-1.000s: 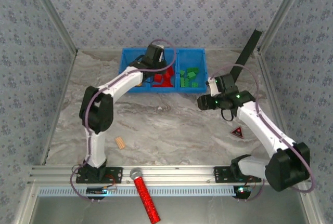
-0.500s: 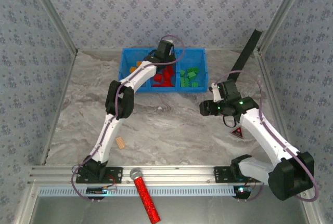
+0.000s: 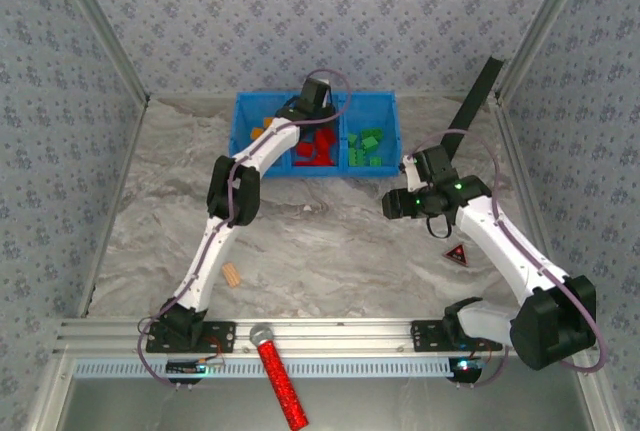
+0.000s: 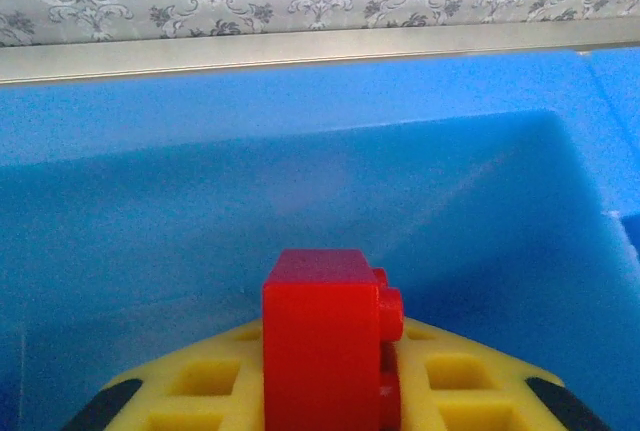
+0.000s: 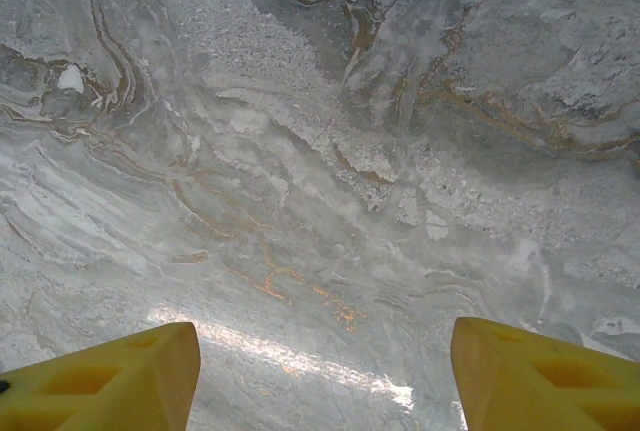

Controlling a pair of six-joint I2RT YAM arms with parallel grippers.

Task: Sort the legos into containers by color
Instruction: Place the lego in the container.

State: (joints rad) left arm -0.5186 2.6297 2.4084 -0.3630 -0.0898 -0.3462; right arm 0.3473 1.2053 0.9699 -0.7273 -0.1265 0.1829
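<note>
Over the last second the left arm has been stretching out from a folded pose. The left gripper (image 4: pixel 335 383) is now hanging above the middle compartment of the blue tray (image 3: pixel 378 101). In the last half second it has been moving slowly. It is clenching a red brick (image 4: pixel 325 341) between its yellow, grid-patterned fingers, with the round studs pointing sideways to the right. The brick is sitting just short of the tray's smooth far wall.

That compartment is already holding the red legos (image 3: pixel 315 154). The green legos (image 3: pixel 366 146) are lying in the right one and the yellow-orange legos (image 3: pixel 262 129) in the left. So the carry is looking finished, and letting go is probably the step in hand.

The right gripper (image 5: pixel 325 371) has been drawing back a little. It is hovering with its fingers spread and holding nothing, over the veined, marble-patterned bench (image 5: pixel 300 151).

The bricks are looking like hard, glossy plastic, blocky and sharp-edged. A tan ridged block (image 3: pixel 232 273) is lying on the bench, and a red glittery stick (image 3: pixel 280 376) is resting across the near rail.
</note>
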